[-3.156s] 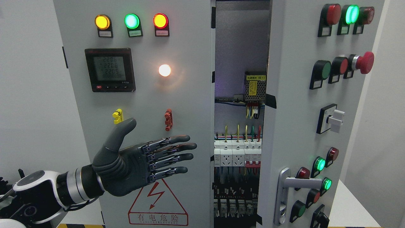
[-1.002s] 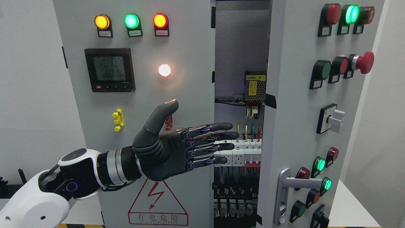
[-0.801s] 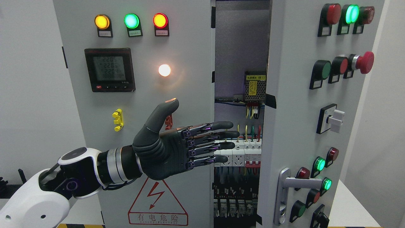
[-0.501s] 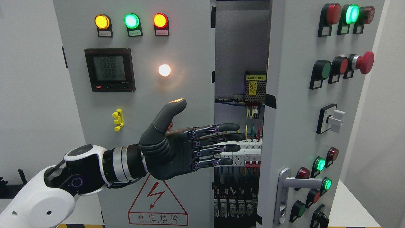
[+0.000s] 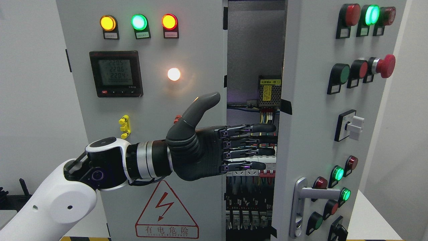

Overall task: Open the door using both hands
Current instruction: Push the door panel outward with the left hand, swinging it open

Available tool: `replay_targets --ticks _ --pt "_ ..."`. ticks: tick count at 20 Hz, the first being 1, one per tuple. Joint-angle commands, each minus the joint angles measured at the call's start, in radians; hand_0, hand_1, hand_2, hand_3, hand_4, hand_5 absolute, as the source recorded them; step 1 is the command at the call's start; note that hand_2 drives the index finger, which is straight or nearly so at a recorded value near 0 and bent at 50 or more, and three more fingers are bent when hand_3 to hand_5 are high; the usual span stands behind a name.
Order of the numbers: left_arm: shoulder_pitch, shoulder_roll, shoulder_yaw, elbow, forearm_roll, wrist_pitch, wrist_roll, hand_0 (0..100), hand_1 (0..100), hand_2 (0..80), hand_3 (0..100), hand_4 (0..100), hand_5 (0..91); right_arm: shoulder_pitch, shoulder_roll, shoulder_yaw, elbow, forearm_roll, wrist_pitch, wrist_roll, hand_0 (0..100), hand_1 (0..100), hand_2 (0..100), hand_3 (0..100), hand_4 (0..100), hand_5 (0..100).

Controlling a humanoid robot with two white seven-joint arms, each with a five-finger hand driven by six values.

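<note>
**Door ajar, left hand reaching into the gap**

Door on the cabinet's right side stands partly open, swung toward the camera, with a dark gap between its inner edge and the left panel. Through that gap show a yellow-labelled power supply, coloured wires and rows of breakers.

Left hand is stretched flat across the gap, fingers extended and close together, thumb raised, holding nothing. Its fingertips lie near the door's inner edge; whether they touch it I cannot tell. The right hand is out of view.

The step in hand looks like getting fingers behind the door's edge. Next, I judge, the fingertips must hook round that edge and push the door outward, wider on its hinge, without slipping deeper into the cabinet.

Hazards sit close: the live wiring and breakers are directly behind the fingers. On the door's face, right of the edge, are the lever handle, a white rotary switch, lit green buttons and a red mushroom stop, any of which a careless palm could press. The left panel carries a meter and a warning triangle.
</note>
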Motion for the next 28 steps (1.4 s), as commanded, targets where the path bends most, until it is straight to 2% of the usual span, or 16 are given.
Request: replay_targets --ticks 1,12,17,26,28 --pt "-0.031 -0.145 0.006 0.104 0.001 0.004 0.0 0 0 0.0 0 4 0.0 0.0 0.0 0.0 0.001 0.0 0.0 0.0 0 0 0 0 0 0" --pt "-0.027 -0.295 -0.007 0.187 -0.014 -0.007 0.01 0 0 0.0 0 4 0.0 0.0 0.0 0.0 -0.001 0.0 0.0 0.0 0 0 0 0 0 0" --pt "-0.028 -0.331 -0.022 0.19 -0.019 -0.013 0.032 0 0 0.0 0 4 0.0 0.0 0.0 0.0 -0.001 0.0 0.0 0.0 0 0 0 0 0 0" --pt "-0.03 -0.421 -0.046 0.194 -0.051 -0.021 0.035 0 0 0.0 0 4 0.0 0.0 0.0 0.0 0.001 0.0 0.0 0.0 0 0 0 0 0 0" --pt "-0.037 -0.434 -0.05 0.191 -0.049 -0.021 0.061 0 0 0.0 0 4 0.0 0.0 0.0 0.0 0.001 0.0 0.0 0.0 0 0 0 0 0 0"
